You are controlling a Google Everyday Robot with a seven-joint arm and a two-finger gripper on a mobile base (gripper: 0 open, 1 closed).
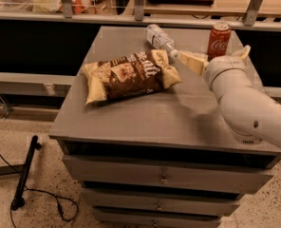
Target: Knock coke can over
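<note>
The red coke can [219, 38] stands upright at the back right of the grey cabinet top [150, 113]. My gripper [218, 59] is open just in front of the can. One cream finger [192, 61] points left of the can, near the bottle cap. The other fingertip [245, 52] shows to the can's right. My white arm [247, 108] reaches in from the right and hides the can's base. I cannot tell whether the fingers touch the can.
A brown and cream chip bag [130, 75] lies in the middle of the top. A clear plastic water bottle [160, 38] lies on its side behind it, left of the can. A glass-fronted counter [131, 6] runs behind. A black cable [24, 175] lies on the floor at left.
</note>
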